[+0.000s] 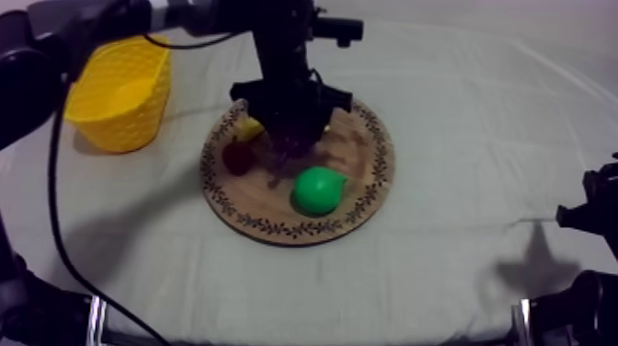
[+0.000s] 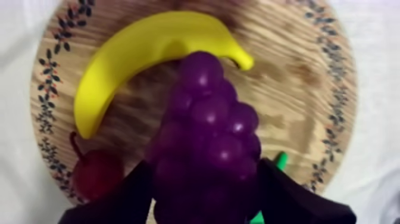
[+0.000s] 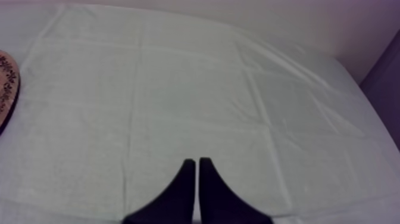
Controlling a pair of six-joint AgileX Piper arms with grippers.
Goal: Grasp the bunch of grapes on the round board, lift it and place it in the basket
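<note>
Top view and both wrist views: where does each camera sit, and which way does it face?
Top: overhead, slanting down on board and basket; left pincer over the board, right arm at the edge.
Left wrist: on the left arm, looking down at grapes and banana; own fingers grip the grapes.
Right wrist: on the right arm, looking across cloth; right pincer shut.
Shared: the board in all three.

Purple grapes (image 2: 208,137) over board (image 2: 297,71), yellow basket (image 1: 120,92) nearby
</note>
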